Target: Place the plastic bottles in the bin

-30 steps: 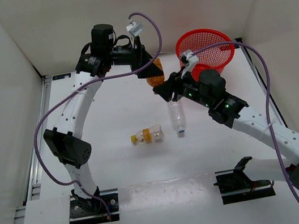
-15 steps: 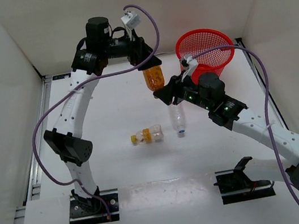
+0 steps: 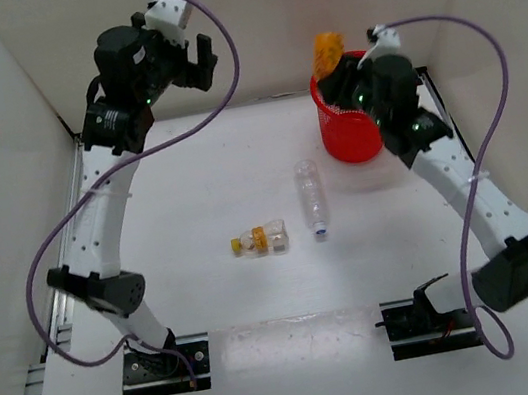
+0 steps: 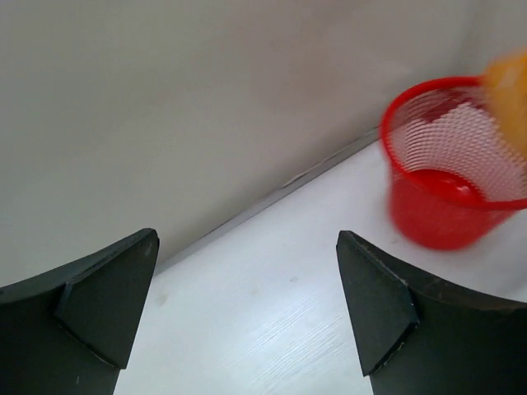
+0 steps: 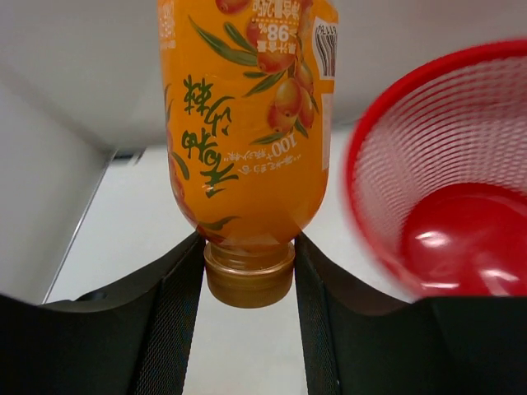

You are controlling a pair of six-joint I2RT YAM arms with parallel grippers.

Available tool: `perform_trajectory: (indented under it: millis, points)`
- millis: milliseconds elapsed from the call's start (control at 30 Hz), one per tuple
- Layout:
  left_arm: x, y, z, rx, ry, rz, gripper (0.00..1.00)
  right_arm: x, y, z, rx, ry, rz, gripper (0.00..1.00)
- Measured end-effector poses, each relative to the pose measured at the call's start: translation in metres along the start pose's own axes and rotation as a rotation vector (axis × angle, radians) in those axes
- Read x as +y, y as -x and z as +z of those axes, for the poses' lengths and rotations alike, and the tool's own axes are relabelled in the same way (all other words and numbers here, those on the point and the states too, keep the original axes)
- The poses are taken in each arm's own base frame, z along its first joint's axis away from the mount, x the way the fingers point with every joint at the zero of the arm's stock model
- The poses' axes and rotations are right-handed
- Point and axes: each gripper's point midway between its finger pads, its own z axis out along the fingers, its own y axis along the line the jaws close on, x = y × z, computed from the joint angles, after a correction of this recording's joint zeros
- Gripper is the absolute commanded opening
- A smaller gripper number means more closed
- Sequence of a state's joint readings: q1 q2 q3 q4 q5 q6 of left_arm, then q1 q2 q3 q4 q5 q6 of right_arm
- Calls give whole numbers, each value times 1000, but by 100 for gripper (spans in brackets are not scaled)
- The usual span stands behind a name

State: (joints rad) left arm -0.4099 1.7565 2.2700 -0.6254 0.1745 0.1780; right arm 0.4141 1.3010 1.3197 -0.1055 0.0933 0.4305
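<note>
My right gripper (image 3: 333,68) is shut on the capped neck of the stubby orange bottle (image 3: 325,48) and holds it bottom-up over the far left rim of the red mesh bin (image 3: 349,133). In the right wrist view the orange bottle (image 5: 247,123) sits between my fingers at my right gripper (image 5: 249,271), with the bin (image 5: 461,140) to the right. My left gripper (image 3: 205,60) is open and empty, raised high at the back left; its view (image 4: 247,317) shows the bin (image 4: 445,226) at the right. The yellow-capped bottle (image 3: 262,239) and the slim clear blue-capped bottle (image 3: 313,199) lie on the table.
White walls enclose the table on the left, back and right. The bin stands close to the back right corner. The two arm bases (image 3: 160,362) are bolted at the near edge.
The orange bottle passed from my left gripper to my right. My right arm swung it up and right to the bin. My left arm drew back up and left.
</note>
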Motion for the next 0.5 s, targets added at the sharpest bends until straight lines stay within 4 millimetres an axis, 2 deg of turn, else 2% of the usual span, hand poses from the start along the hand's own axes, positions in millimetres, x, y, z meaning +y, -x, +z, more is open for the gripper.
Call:
perform_trajectory:
  millis: [33,100,133,167,200,267,300,333,367,467,500]
  points:
    - [9,-4,-14,17,57,28,100,-17,21,8,-31,-64,5,0]
    - [19,-21,-40,73,130,84,100,-48,48,22,-59,-182,13,0]
    - [23,-32,-55,99,162,123,100,-64,58,30,-68,-241,15,0]
    - [25,-48,-69,139,187,155,100,-77,60,37,-62,-286,15,0]
    - [27,-66,-82,183,212,184,100,-91,56,44,-40,-338,12,0]
    - [31,-107,-105,288,256,229,100,-111,34,56,28,-410,1,14]
    - [33,-128,-114,346,279,248,100,-122,17,60,76,-447,-6,23]
    - [35,-145,-120,394,295,264,100,-133,0,64,129,-481,-11,37]
    - [36,-166,-127,447,312,280,100,-141,-15,66,171,-509,-16,57]
    - [38,-220,-145,601,334,321,100,-162,-48,68,275,-578,-29,80]
    - [38,-234,-150,642,334,331,100,-166,-54,68,294,-592,-35,84]
